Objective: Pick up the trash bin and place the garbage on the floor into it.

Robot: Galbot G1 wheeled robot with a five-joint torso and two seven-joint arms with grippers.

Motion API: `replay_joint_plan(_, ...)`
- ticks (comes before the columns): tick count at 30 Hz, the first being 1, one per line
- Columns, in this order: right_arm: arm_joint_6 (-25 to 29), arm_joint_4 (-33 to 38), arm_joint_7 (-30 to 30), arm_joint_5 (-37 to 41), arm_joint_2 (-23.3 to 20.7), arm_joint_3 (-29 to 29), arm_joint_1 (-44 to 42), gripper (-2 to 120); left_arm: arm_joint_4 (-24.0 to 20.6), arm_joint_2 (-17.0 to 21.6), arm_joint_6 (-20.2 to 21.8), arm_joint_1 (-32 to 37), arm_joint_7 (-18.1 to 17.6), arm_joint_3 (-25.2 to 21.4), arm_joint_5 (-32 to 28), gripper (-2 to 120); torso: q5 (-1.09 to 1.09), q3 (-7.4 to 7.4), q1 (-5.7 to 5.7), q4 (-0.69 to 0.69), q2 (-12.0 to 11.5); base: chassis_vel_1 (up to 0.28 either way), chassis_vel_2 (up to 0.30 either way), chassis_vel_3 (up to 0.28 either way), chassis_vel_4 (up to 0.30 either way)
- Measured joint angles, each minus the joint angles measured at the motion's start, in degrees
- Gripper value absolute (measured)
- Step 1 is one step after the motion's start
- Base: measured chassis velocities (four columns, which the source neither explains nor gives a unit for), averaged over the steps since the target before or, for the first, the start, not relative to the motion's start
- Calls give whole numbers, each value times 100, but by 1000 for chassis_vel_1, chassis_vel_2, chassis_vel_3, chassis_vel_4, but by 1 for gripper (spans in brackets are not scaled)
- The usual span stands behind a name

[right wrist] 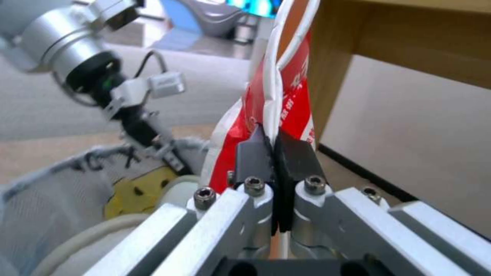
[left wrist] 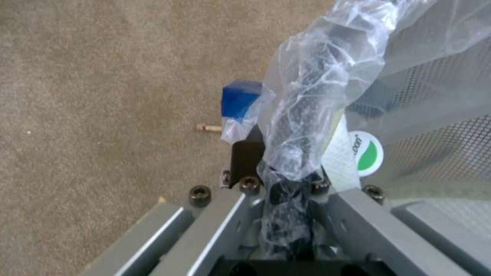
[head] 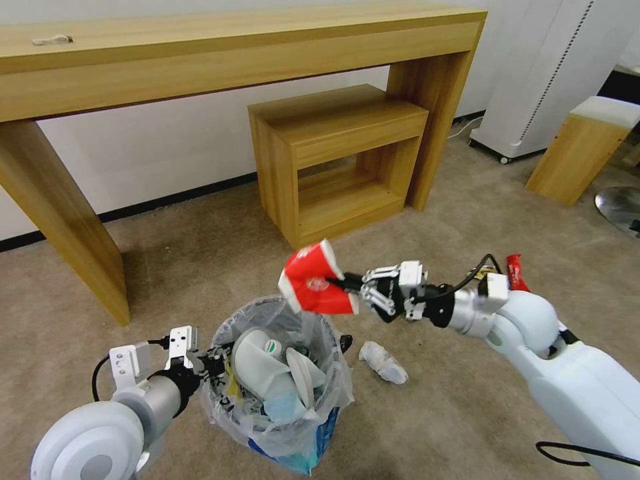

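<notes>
The right gripper (head: 352, 291) has its pads pinched flat on the wall of a crushed red-and-white paper cup (head: 312, 280), which hangs just above the far rim of the trash bin (head: 283, 380), more over its edge than its middle. The left gripper (head: 208, 363) is clamped on the bin's left rim through the crinkled clear liner (left wrist: 307, 103), holding it by that one side.

The bin is already heaped: a white slipper (head: 263, 363) and other litter stand up near the rim. If the cup is let go from where it hangs, I'd guess it could hit the slipper or the rim and tumble back onto the beige carpet (head: 200, 267). The one-sided hold on thin plastic looks chancy too; a nudge could tilt the bin or slip the liner.

A tissue wad (head: 383, 361) lies on the carpet just beside the bin, and a red wrapper (head: 516, 272) farther off behind the right arm.
</notes>
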Motion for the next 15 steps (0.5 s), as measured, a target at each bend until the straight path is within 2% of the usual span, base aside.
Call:
replay_joint_plan(10, 17, -72, -567, -279, 76, -269, 262, 0, -19, -54, -1, -102, -1, 90, -47, 1, 0, 0, 0, 0, 0, 0, 0, 0, 0)
replay_joint_plan(15, 14, -92, -633, -301, 71, -263, 272, 0, -67, -50, -1, -98, 4, 90, -48, 1, 0, 0, 0, 0, 0, 0, 0, 0, 0)
